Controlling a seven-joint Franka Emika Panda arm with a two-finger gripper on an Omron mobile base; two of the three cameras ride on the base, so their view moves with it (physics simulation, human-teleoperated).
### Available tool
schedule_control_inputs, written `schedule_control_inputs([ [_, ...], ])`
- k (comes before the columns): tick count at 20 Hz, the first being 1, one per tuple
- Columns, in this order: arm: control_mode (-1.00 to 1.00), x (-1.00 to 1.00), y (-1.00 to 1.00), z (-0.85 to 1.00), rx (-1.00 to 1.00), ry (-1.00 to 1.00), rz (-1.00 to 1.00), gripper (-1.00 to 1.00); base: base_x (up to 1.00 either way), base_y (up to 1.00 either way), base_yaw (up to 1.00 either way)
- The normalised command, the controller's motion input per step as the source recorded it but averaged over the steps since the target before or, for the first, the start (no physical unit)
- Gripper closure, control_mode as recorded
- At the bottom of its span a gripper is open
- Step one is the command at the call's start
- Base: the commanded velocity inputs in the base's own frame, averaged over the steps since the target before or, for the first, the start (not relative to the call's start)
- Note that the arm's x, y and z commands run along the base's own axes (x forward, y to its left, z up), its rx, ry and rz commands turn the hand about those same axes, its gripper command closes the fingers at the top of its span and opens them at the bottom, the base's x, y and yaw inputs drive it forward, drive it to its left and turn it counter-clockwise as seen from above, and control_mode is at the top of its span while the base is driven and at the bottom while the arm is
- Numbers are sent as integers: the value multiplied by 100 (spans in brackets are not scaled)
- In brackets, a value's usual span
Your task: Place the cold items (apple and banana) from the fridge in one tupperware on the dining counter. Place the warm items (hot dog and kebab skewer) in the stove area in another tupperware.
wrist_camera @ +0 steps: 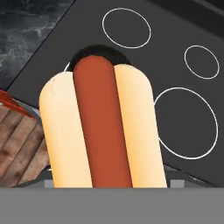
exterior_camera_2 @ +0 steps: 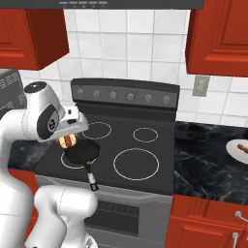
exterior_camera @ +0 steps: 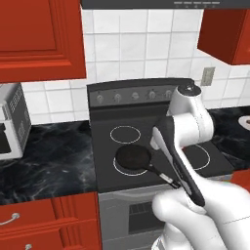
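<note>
The jaws are clamped on the hot dog [wrist_camera: 103, 127], though their tips are hidden behind the bun in the hand view, where the sausage and its two pale halves run up from the bottom edge and cover most of the pan [wrist_camera: 94, 51], leaving only a dark arc of it at 12 o'clock. In the right base view the hot dog [exterior_camera_2: 67, 141] is a small patch of bun and sausage showing under the white hand, just above the pan [exterior_camera_2: 81, 151] at its 10 o'clock; the jaws themselves are hidden by the wrist there. The pan sits on the front left burner of the stove [exterior_camera_2: 145, 157], its handle pointing toward the front edge at 6 o'clock. In the left base view the arm's forearm crosses in front of the stove and cuts off the handle's end and the right burners; the pan [exterior_camera: 132, 158] is plain, the hot dog hidden. On the dark marbled surface [exterior_camera_2: 203, 155] at 3 o'clock of the stove, a plate [exterior_camera_2: 239, 151] is cut off by the frame edge; what lies on it is reddish but too small to name. A microwave [exterior_camera: 10, 122] stands at 9 o'clock, partly out of frame.
</note>
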Motion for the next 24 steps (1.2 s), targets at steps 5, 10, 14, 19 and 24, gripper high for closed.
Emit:
schedule_control_inputs([
  [5, 100, 0, 0, 0, 0, 0, 0, 100, -90, 11, 0],
  [10, 100, 0, 0, 0, 0, 0, 0, 100, -84, 50, -13],
  [14, 100, 0, 0, 0, 0, 0, 0, 100, -85, 55, -45],
  [19, 100, 0, 0, 0, 0, 0, 0, 100, -93, 47, -55],
  [24, 100, 0, 0, 0, 0, 0, 0, 100, -92, 49, -56],
])
